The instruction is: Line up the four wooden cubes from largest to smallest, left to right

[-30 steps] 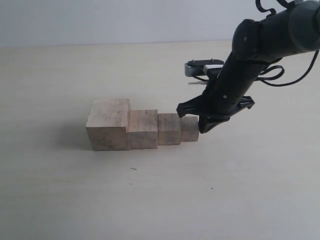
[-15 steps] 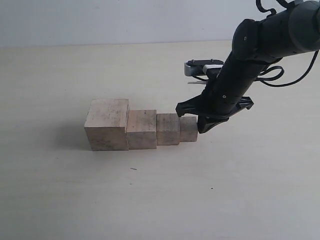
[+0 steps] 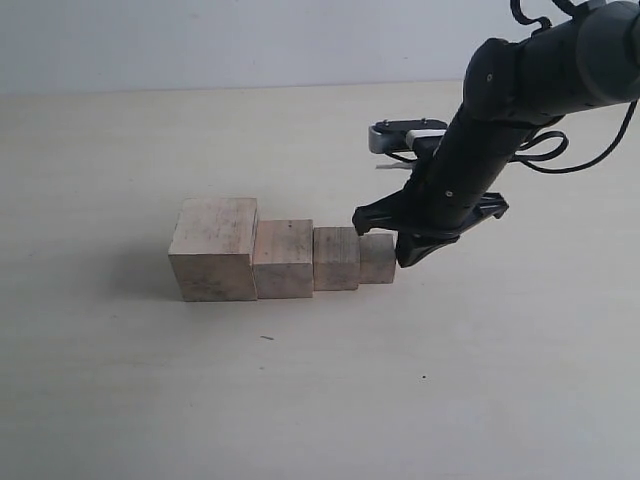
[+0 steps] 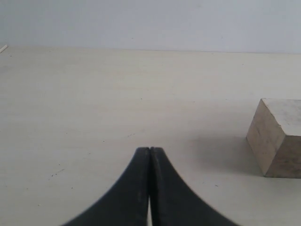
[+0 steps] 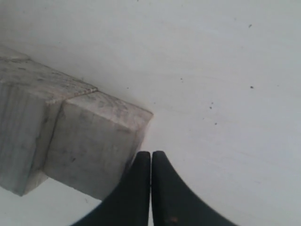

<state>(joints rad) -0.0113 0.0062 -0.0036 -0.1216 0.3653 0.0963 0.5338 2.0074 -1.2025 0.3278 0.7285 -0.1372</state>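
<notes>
Four wooden cubes stand in a touching row on the table: the largest cube (image 3: 213,250) at the left, then the second cube (image 3: 284,258), the third cube (image 3: 337,258) and the smallest cube (image 3: 377,258) at the right. My right gripper (image 3: 407,256) is shut and empty, its tips right beside the smallest cube's right side. The right wrist view shows the right gripper (image 5: 151,153) beside a corner of the smallest cube (image 5: 94,146), with the third cube (image 5: 23,127) behind it. My left gripper (image 4: 150,149) is shut and empty over bare table, apart from the largest cube (image 4: 280,136).
The pale table (image 3: 320,400) stretches around the row, with a light wall (image 3: 250,40) behind it. My right arm (image 3: 500,110) slants down from the upper right. The left arm is outside the exterior view.
The row of cubes has shifted slightly to the left, with the right gripper staying in place beside the smallest cube. In the last half second almost nothing has moved.
</notes>
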